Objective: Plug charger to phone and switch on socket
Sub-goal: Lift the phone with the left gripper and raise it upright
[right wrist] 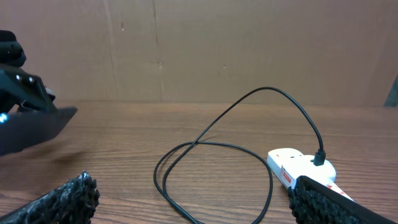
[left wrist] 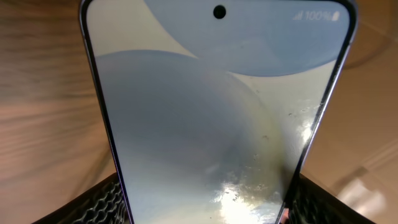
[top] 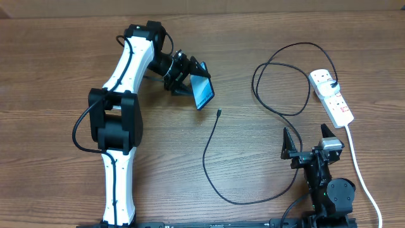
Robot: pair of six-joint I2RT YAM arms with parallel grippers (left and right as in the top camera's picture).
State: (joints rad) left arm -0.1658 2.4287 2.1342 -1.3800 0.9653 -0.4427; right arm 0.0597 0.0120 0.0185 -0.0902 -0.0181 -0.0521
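Observation:
My left gripper (top: 190,79) is shut on the phone (top: 204,92) and holds it tilted above the table at the upper middle. In the left wrist view the phone's (left wrist: 217,118) lit screen fills the frame between the two fingers. The charger's black cable (top: 212,171) lies in loops on the table; its small plug tip (top: 218,114) rests just below the phone, apart from it. Its black plug (top: 334,85) sits in the white socket (top: 333,98) at the right. My right gripper (top: 308,140) is open and empty, below and left of the socket (right wrist: 298,168).
The socket's thick white cord (top: 361,171) runs down the right side past the right arm's base. A cable loop (right wrist: 211,174) lies on the table in front of the right gripper. A brown cardboard wall (right wrist: 249,43) stands behind the table.

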